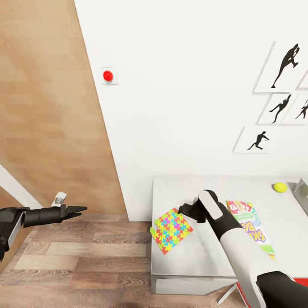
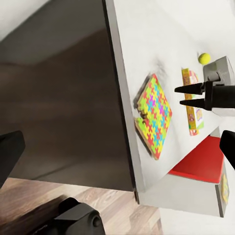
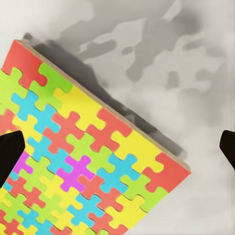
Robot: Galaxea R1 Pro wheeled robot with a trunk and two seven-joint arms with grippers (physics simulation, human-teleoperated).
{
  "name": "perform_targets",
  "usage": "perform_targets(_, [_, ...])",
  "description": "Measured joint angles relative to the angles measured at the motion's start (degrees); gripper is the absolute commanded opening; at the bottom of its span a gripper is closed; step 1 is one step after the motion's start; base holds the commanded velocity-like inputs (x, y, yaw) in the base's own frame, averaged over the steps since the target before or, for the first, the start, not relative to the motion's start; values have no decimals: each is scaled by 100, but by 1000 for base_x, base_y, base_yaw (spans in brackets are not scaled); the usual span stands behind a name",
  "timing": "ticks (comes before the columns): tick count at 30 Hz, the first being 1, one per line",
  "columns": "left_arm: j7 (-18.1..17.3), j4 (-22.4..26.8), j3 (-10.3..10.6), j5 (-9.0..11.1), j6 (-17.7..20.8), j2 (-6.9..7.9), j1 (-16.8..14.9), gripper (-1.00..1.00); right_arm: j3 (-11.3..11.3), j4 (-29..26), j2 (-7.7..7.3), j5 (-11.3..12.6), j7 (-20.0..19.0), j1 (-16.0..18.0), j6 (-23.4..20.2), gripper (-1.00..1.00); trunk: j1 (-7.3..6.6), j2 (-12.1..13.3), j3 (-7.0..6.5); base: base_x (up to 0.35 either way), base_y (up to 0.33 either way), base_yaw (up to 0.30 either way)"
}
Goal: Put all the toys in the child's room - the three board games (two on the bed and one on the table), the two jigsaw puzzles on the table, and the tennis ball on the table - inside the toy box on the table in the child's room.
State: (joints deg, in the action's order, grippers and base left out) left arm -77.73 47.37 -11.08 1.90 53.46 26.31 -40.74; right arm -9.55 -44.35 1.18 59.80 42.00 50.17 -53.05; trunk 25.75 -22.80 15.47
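Observation:
A multicoloured jigsaw puzzle (image 1: 171, 230) lies at the near left corner of the pale table (image 1: 192, 261); a second board's edge (image 2: 143, 131) peeks out beneath it. My right gripper (image 1: 185, 209) hovers open just over the puzzle's far corner, and the puzzle (image 3: 83, 161) lies below its fingertips (image 3: 10, 154). The red-green Skip-Bo board game (image 1: 248, 226) lies flat to the right of my forearm. The tennis ball (image 1: 280, 187) rests at the far right beside the toy box's grey corner (image 1: 302, 190). My left gripper (image 1: 79, 210) hangs open over the floor, left of the table.
A brown wooden door (image 1: 42, 107) with a metal handle (image 1: 60, 199) stands behind my left arm. The white wall carries a red button (image 1: 108, 76) and black silhouette pictures (image 1: 282, 68). A red surface (image 2: 200, 161) sits below the table's near end. Wood-plank floor (image 1: 85, 265) lies at the left.

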Motion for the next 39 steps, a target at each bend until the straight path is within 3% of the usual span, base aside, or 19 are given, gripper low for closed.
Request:
perform_targets(8, [19,0,0,0,0,-13,0,100,-6,57,-103,5,-312,0,226,100,0,0,75,0,0,0])
perform_targets(20, [24,0,1,0,0,-14,0,100,-8,293,-154,6,-406,4,359,100,0,0,188,0,0,0])
perform_targets(37, [15,1,-1,1,1,-13,1,100,-18,155,-159,-78,-501,6,348,100,-2,-4,298,-64,28,2])
perform_targets(39, [15,1,-1,2,1,-13,1,100,-24,185,-158,28,-503,7,366,100,-3,-5,299,-1,13,0])
